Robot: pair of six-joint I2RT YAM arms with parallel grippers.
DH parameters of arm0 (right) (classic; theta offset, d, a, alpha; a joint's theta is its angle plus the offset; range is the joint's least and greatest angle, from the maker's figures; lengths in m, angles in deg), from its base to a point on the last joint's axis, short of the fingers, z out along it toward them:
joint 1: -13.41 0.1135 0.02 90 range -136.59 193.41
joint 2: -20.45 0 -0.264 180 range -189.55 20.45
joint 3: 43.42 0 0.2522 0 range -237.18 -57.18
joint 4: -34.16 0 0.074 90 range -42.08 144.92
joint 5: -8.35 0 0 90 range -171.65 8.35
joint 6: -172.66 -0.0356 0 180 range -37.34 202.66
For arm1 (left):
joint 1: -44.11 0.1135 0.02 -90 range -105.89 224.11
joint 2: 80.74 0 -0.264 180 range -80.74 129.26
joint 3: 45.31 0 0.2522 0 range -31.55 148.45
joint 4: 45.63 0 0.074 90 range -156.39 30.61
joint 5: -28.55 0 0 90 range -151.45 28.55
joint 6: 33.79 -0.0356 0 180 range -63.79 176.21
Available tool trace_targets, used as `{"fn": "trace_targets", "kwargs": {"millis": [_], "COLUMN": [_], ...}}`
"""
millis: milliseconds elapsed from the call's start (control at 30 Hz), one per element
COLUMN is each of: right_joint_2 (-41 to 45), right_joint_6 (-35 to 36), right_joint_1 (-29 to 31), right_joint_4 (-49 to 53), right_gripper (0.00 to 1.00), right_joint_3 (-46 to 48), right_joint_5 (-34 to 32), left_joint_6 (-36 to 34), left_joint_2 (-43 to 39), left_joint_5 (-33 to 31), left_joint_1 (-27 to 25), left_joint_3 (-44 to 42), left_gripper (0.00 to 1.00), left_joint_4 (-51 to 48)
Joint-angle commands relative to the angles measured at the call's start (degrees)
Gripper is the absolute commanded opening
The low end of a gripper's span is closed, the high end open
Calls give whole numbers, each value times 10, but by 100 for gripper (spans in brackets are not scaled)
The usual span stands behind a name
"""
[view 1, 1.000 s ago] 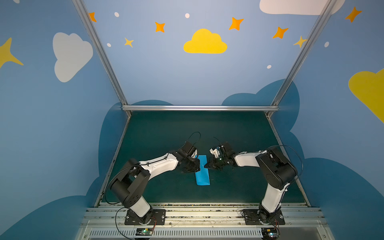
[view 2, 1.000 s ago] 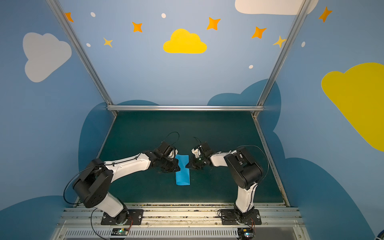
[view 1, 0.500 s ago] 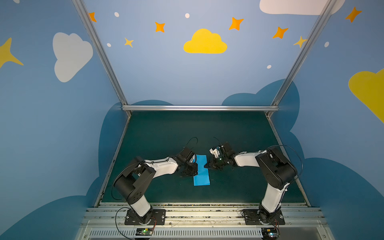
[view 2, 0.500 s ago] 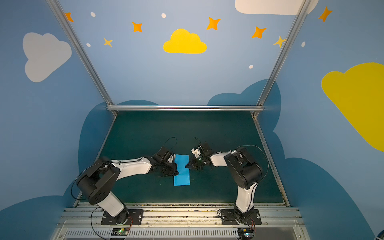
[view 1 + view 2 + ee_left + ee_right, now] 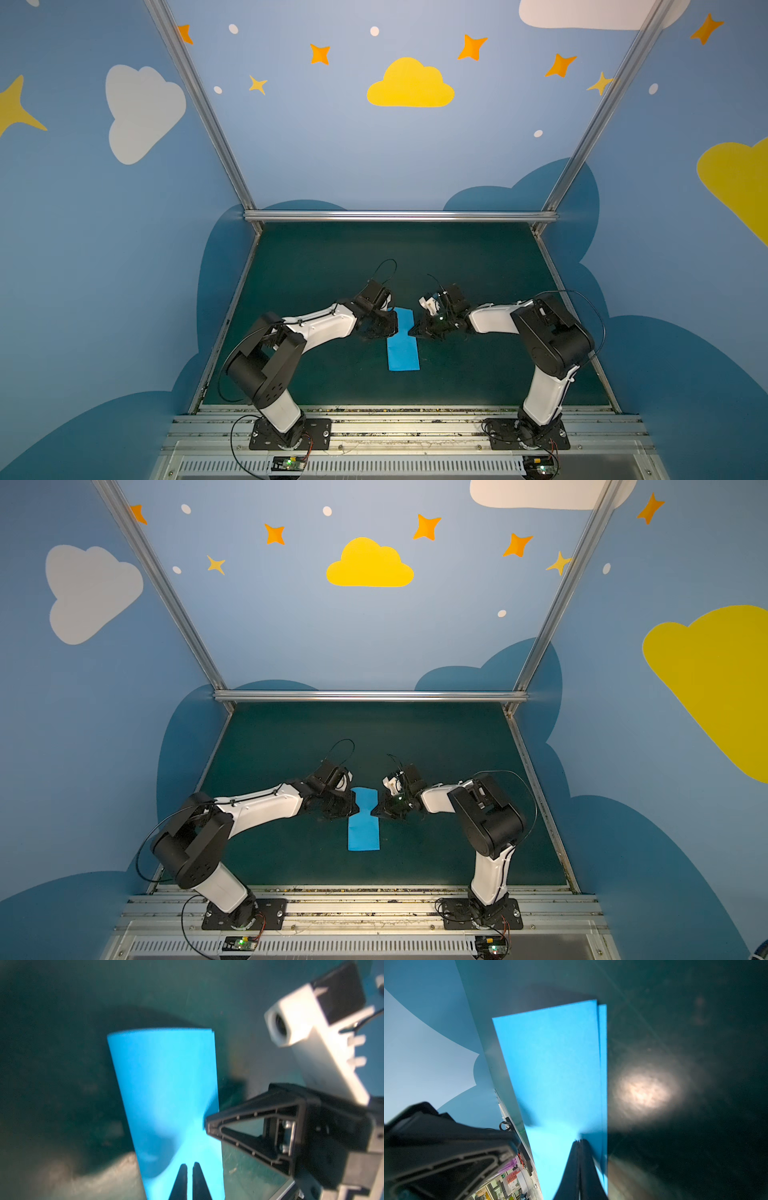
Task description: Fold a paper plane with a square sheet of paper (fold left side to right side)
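The square sheet of paper (image 5: 402, 348) (image 5: 364, 830) lies on the green mat as a narrow sky-blue strip, folded in two. Its two long edges sit slightly offset in the right wrist view (image 5: 556, 1059). No paper plane is in view. My left gripper (image 5: 394, 328) (image 5: 355, 808) (image 5: 189, 1164) is slightly open, its tips over the strip, inward of its left edge (image 5: 166, 1084). My right gripper (image 5: 412, 332) (image 5: 373, 811) (image 5: 579, 1141) is shut, its tips pressing on the strip near the right edge. Both meet the paper at about the same height, facing each other.
The dark green mat (image 5: 478, 374) is bounded by aluminium rails at the back (image 5: 399, 216) and along both sides. Blue painted walls stand behind them. The arm bases are bolted to the metal rail at the front (image 5: 399, 424).
My left arm dipped toward the front along the paper's left edge and has come back up. The right gripper has stayed where it was on the right edge.
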Motion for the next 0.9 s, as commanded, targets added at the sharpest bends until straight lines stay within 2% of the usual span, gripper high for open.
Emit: {"fn": "trace_targets", "kwargs": {"millis": [0, 433, 633, 867], "right_joint_2": [-38, -50, -52, -52], "right_joint_6": [13, 20, 20, 19], "right_joint_1": [3, 4, 3, 4], "right_joint_4": [50, 53, 54, 55], "right_gripper": [0, 0, 0, 0], "right_joint_3": [15, 13, 12, 11], "right_joint_5": [-49, -49, -51, -51], "left_joint_6": [-19, -3, 11, -9], "left_joint_2": [30, 54, 9, -62], "left_joint_5": [-6, -46, -69, -32], "left_joint_1": [4, 46, 81, 82], "left_joint_3": [11, -51, -91, -67], "left_gripper": [7, 4, 4, 4], "left_joint_4": [-11, 27, 27, 14]}}
